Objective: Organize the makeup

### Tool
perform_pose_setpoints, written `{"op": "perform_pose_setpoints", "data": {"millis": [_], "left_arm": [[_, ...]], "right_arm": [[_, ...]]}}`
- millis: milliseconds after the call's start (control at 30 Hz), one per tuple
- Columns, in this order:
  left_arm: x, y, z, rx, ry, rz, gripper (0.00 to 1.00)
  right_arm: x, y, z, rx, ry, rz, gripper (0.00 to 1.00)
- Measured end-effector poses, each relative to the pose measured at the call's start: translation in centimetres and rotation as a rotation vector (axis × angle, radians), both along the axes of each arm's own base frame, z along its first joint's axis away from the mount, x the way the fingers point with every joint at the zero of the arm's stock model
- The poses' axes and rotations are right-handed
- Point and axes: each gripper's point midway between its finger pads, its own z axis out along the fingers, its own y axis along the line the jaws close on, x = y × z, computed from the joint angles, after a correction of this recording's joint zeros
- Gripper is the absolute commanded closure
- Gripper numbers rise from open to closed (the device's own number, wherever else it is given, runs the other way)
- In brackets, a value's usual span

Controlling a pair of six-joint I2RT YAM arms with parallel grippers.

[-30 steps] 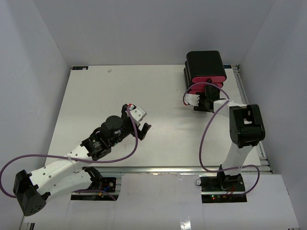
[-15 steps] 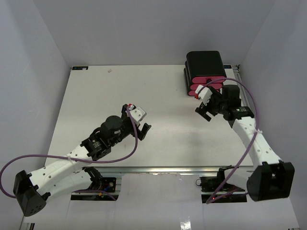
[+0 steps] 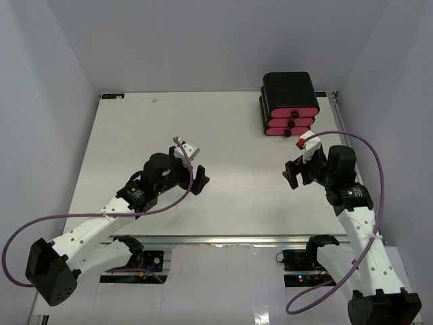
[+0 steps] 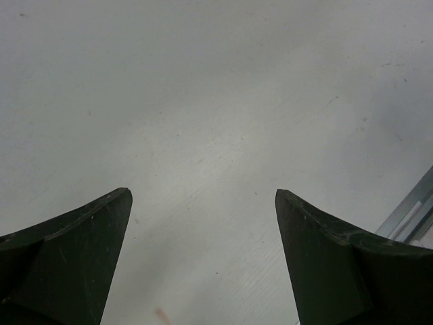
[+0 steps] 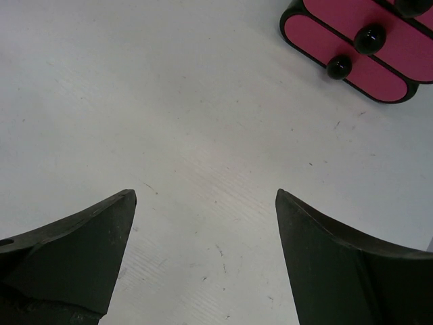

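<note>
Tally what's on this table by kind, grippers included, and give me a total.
Black box: 1
Pink drawers: 3
Black knobs: 3
Grippers: 2, the left gripper and the right gripper, both open
Makeup pieces: 0 in view
Total: 9

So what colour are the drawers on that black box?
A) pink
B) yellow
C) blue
A: the drawers on the black box show bright pink fronts, each with a round black knob.
</note>
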Motion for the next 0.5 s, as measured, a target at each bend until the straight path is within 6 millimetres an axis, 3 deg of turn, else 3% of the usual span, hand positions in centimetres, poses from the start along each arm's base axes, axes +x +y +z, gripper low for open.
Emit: {"op": "perform_pose_setpoints", "data": {"millis": [167,500], "left_arm": [[0.3,0.6,-1.4,-0.088,0.162,-0.01,0.02],[-0.8,0.1,-0.4,-0.171,0.203,-0.063,0.02]], "right_arm": [[-0.9,-0.9,-1.2,0.033,-0.009,-0.064,0.1],[-1.0,-2.7,-0.5,0.101,-0.096,-0.22,0.1]]}}
